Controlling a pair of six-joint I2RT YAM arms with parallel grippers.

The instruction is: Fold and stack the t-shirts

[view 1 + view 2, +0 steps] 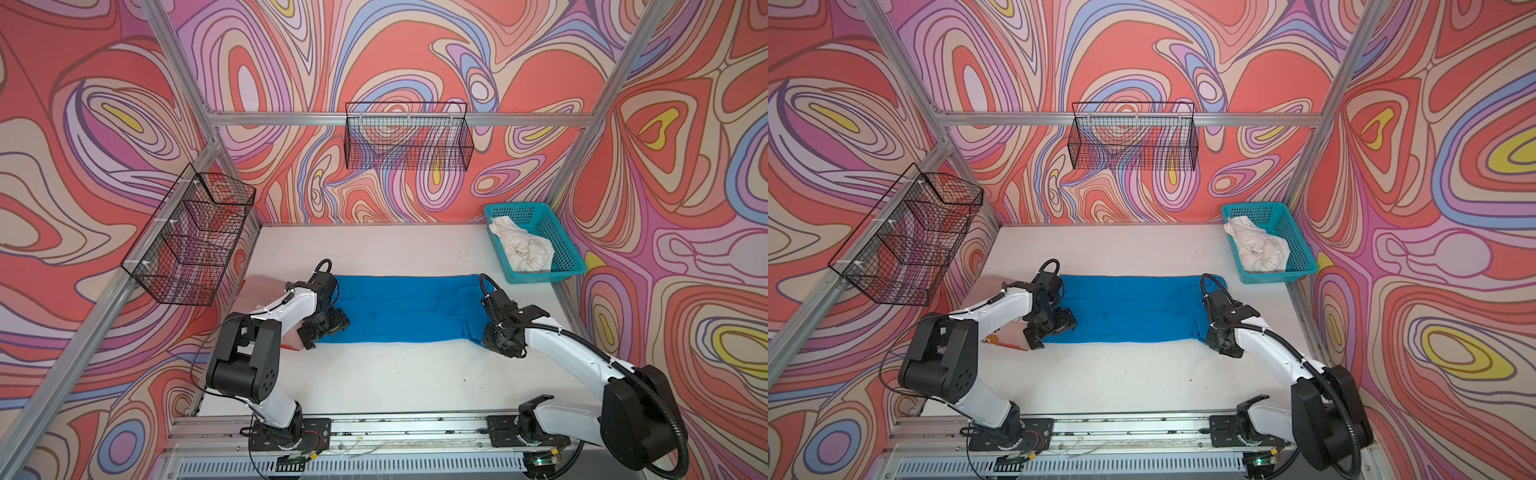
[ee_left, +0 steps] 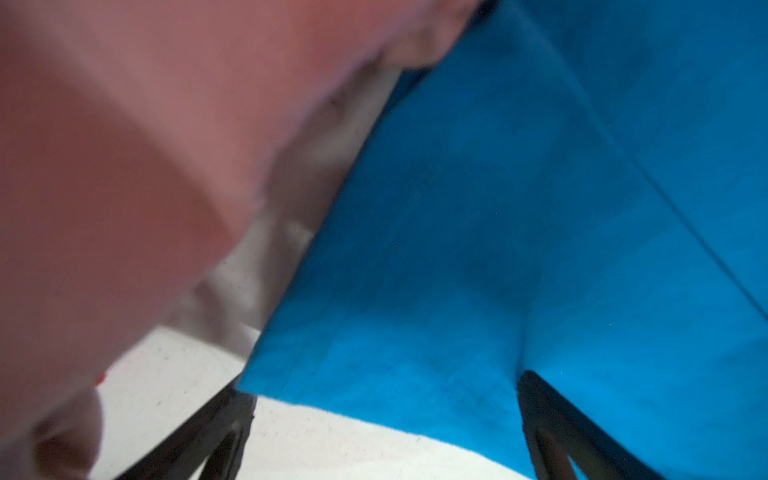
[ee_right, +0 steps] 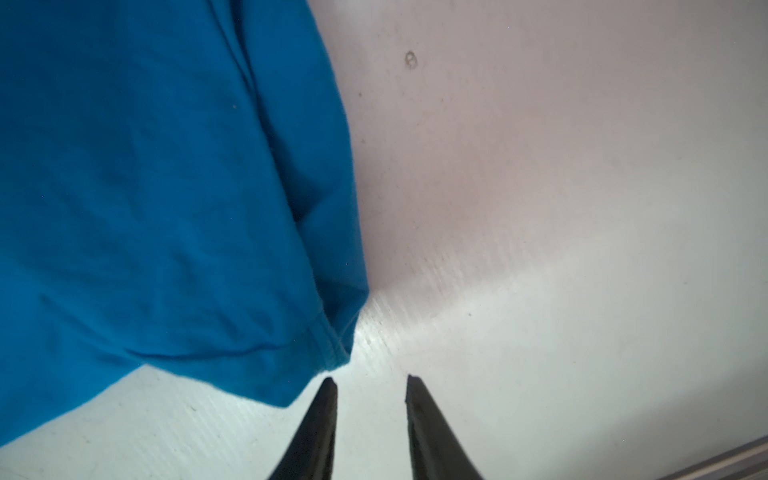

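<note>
Bright, even light; pink t-shirt [image 2: 124,166] blurred, perhaps too close.

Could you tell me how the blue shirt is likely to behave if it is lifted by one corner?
The blue shirt would probably droop limply: it lies flat with soft creases. It likely weighs little, being thin cloth. Its folded layers may well slide apart.

the blue shirt [image 1: 399,307] is plain and bright, the pink shirt [image 1: 261,291] pale, the off-white shirt [image 1: 521,249] plain. the basket [image 1: 559,241] is teal mesh, the bench [image 1: 395,374] white. the walls [image 1: 374,50] swirl in coral, lilac, blue, cream and yellow. the wire baskets [image 1: 409,141] are black, the arms [image 1: 573,340] white and black.
</note>
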